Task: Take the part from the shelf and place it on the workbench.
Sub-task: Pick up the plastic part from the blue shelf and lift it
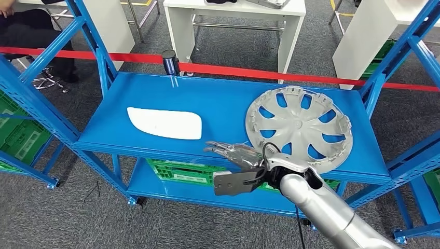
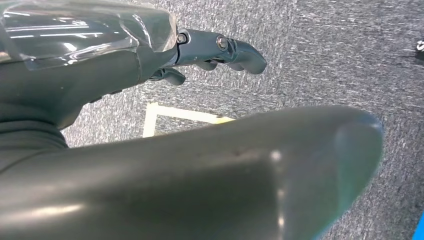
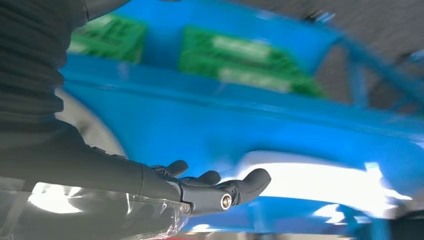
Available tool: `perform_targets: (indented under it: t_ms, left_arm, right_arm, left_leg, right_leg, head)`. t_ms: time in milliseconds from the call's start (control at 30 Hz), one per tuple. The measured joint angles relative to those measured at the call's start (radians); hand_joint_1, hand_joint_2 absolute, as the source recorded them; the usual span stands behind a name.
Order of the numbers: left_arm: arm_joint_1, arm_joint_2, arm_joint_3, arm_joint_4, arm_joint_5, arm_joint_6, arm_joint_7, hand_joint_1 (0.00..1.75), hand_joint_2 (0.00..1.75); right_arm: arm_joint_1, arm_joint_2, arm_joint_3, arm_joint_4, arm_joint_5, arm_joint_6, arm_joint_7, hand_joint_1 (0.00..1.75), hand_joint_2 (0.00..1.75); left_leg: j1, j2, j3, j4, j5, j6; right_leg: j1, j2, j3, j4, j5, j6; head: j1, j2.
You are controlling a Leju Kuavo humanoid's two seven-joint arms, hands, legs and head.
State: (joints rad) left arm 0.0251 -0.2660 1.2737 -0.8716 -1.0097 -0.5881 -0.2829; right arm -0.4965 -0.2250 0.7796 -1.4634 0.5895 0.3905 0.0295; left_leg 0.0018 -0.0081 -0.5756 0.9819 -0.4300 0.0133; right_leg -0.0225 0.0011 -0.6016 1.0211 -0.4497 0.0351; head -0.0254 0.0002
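Grey speckled carpet floor (image 1: 207, 57) all over, with a strip of yellowish tape (image 2: 170, 116) marked on it. Past the blue shelf's far edge runs a red barrier strap (image 1: 249, 71) off a dark post (image 1: 170, 62), then white tables (image 1: 233, 15) behind it. Green crates (image 1: 181, 171) sit on the shelf's lower level, and more (image 1: 18, 137) fill the blue rack off its left end.

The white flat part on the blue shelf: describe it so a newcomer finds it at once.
Start at the blue metal shelf unit and look at its top deck. On the deck's left half lies the white flat part, well apart from the round silver slotted wheel cover on the right. It is plain white, elongated, rounded at one end, without holes, and the right hand hovers near the deck's front edge.
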Motion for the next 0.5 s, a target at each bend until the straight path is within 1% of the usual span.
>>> perform_targets:
  t_ms: [33,67,100,133,167,200,233,267,300,333,367,400,433,467,500]
  left_arm:
    - [-0.003,0.004,0.003,0.007,-0.007,0.002,-0.006,0.0,0.0]
    - [-0.005,0.008,0.006,0.014,-0.014,0.003,-0.011,0.0,0.0]
    - [-0.007,0.011,0.008,0.02,-0.021,0.003,-0.015,0.0,0.0]
    - [-0.008,0.013,0.009,0.027,-0.027,0.003,-0.018,0.0,0.0]
    - [-0.009,0.015,0.011,0.033,-0.032,0.002,-0.021,0.0,0.0]
    - [-0.01,0.016,0.014,0.037,-0.036,0.002,-0.023,0.0,0.0]
    - [-0.012,0.018,0.018,0.041,-0.041,0.002,-0.024,0.0,0.0]
    - [-0.013,0.019,0.02,0.045,-0.046,0.002,-0.025,0.0,0.0]
    - [-0.014,0.02,0.023,0.049,-0.05,0.002,-0.025,0.0,0.0]
    - [-0.015,0.021,0.024,0.053,-0.054,0.002,-0.025,0.0,0.0]
    - [-0.015,0.021,0.026,0.057,-0.057,0.002,-0.025,0.0,0.0]
    - [-0.015,0.021,0.028,0.06,-0.059,0.001,-0.025,0.0,0.0]
    - [-0.015,0.021,0.03,0.061,-0.06,-0.002,-0.025,0.0,0.0]
    - [-0.016,0.022,0.033,0.06,-0.06,-0.005,-0.025,0.0,0.0]
    - [-0.017,0.022,0.035,0.06,-0.06,-0.011,-0.025,0.0,0.0]
  right_arm:
    - [-0.007,0.006,0.004,0.023,0.029,-0.011,0.009,0.0,1.75]
    - [-0.011,0.012,0.006,0.045,0.059,-0.021,0.017,0.0,1.75]
    - [-0.013,0.018,0.006,0.063,0.088,-0.03,0.023,0.0,1.75]
    - [-0.015,0.025,0.003,0.082,0.118,-0.038,0.031,0.0,1.75]
    - [-0.017,0.032,-0.003,0.097,0.145,-0.043,0.037,0.0,1.75]
    - [-0.019,0.039,-0.01,0.111,0.168,-0.047,0.044,0.0,1.75]
    - [-0.02,0.047,-0.02,0.125,0.19,-0.049,0.05,0.0,1.75]
    - [-0.02,0.053,-0.03,0.139,0.207,-0.049,0.054,0.0,1.75]
    - [-0.02,0.059,-0.041,0.154,0.223,-0.049,0.057,0.0,1.75]
    - [-0.019,0.064,-0.051,0.169,0.236,-0.05,0.058,0.0,1.75]
    - [-0.019,0.068,-0.06,0.182,0.246,-0.053,0.06,0.0,1.75]
    - [-0.018,0.073,-0.072,0.194,0.252,-0.058,0.063,0.0,1.75]
    - [-0.018,0.078,-0.086,0.201,0.253,-0.067,0.067,0.0,1.75]
    - [-0.018,0.084,-0.105,0.207,0.252,-0.077,0.071,0.0,1.75]
    - [-0.018,0.088,-0.125,0.211,0.25,-0.086,0.074,0.0,1.75]
  left_leg:
    - [-0.001,0.0,-0.002,0.005,-0.003,-0.005]
    - [-0.001,0.0,-0.003,0.007,-0.005,-0.009]
    - [0.0,0.0,-0.003,0.008,-0.007,-0.012]
    - [0.003,0.001,-0.005,0.012,-0.011,-0.016]
    - [0.005,0.002,-0.012,0.028,-0.023,-0.021]
    - [0.006,0.002,-0.03,0.066,-0.044,-0.026]
    - [0.008,0.003,-0.06,0.127,-0.074,-0.031]
    - [0.009,0.003,-0.096,0.2,-0.105,-0.034]
    - [0.01,0.003,-0.132,0.268,-0.128,-0.036]
    - [0.01,0.003,-0.156,0.307,-0.134,-0.036]
    - [0.01,0.003,-0.159,0.304,-0.119,-0.035]
    - [0.01,0.003,-0.142,0.261,-0.088,-0.031]
    - [0.009,0.003,-0.109,0.189,-0.048,-0.025]
    - [0.006,0.002,-0.074,0.116,-0.019,-0.018]
    - [0.003,0.002,-0.046,0.059,0.0,-0.012]
  right_leg:
    - [0.002,0.0,0.01,-0.019,0.005,-0.01]
    - [0.005,0.001,0.011,-0.018,0.005,-0.021]
    - [0.005,0.002,0.011,-0.018,0.006,-0.029]
    - [0.004,0.003,0.012,-0.019,0.006,-0.036]
    - [0.002,0.004,0.014,-0.02,0.006,-0.041]
    - [0.0,0.004,0.016,-0.02,0.005,-0.046]
    - [0.0,0.005,0.017,-0.02,0.004,-0.049]
    - [0.001,0.005,0.018,-0.02,0.003,-0.051]
    - [0.003,0.005,0.018,-0.02,0.002,-0.052]
    - [0.004,0.005,0.019,-0.02,0.001,-0.053]
    - [0.006,0.006,0.02,-0.02,0.0,-0.054]
    - [0.007,0.007,0.023,-0.02,-0.001,-0.055]
    - [0.008,0.009,0.026,-0.02,-0.002,-0.055]
    - [0.01,0.01,0.027,-0.02,-0.003,-0.054]
    - [0.012,0.011,0.027,-0.02,-0.004,-0.052]
  head:
    - [-0.001,0.0]
    - [-0.001,0.0]
    - [-0.001,0.0]
    - [-0.001,0.0]
    - [-0.002,0.0]
    - [-0.002,0.0]
    - [-0.003,0.0]
    - [-0.004,0.0]
    - [-0.004,0.0]
    - [-0.004,0.0]
    - [-0.004,0.0]
    - [-0.004,0.0]
    - [-0.004,0.0]
    - [-0.003,0.0]
    - [-0.003,0.0]
